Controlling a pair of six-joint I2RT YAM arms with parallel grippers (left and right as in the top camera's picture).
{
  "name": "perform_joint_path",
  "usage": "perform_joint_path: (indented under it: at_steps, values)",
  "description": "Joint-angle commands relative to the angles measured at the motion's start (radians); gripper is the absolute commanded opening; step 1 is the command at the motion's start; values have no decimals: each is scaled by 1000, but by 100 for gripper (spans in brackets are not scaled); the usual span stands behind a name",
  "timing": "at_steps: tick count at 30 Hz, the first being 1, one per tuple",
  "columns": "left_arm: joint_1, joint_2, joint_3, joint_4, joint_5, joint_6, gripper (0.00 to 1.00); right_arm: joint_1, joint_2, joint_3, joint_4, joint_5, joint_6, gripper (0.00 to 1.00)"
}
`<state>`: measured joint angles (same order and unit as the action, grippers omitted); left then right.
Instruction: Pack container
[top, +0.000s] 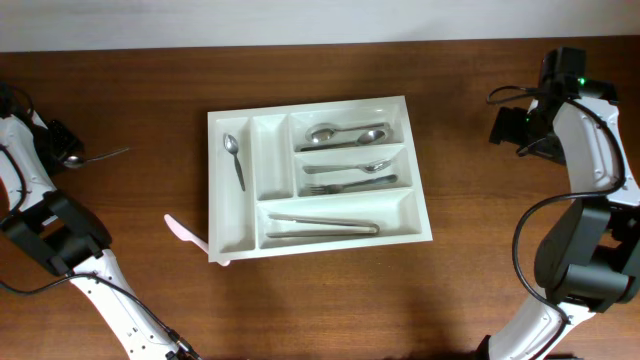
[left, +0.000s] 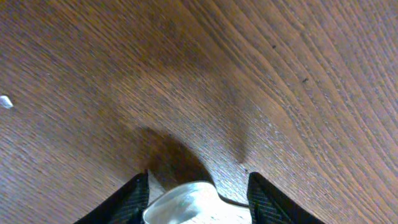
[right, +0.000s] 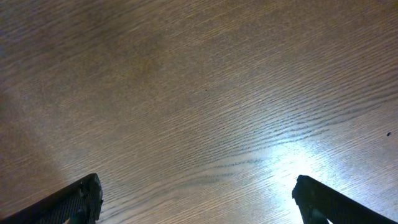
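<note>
My left jaws stand partway closed around the bowl of a spoon (left: 186, 202) (whether they truly pinch it, I cannot tell). My right jaws gape wide, only counter (right: 199, 93) between them. The container (top: 270, 160) lies between both pairs, well apart from each.
</note>
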<state>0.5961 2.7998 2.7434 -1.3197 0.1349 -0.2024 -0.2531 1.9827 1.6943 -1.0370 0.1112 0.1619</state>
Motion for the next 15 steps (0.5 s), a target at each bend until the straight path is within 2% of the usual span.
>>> perform_joint_path:
  at_steps: [1, 8, 12, 15]
  values:
    - [-6, 13, 3, -1, 46, 10, 50, -4, 4, 19, 1, 2, 11, 99]
    - [-23, 13, 3, -1, 53, 10, 48, -4, 4, 19, 1, 2, 11, 99]
    - [-27, 13, 3, -1, 53, 10, 36, -4, 4, 19, 1, 2, 11, 99]
    - [-27, 13, 3, -1, 53, 10, 35, -4, 4, 19, 1, 2, 11, 99]
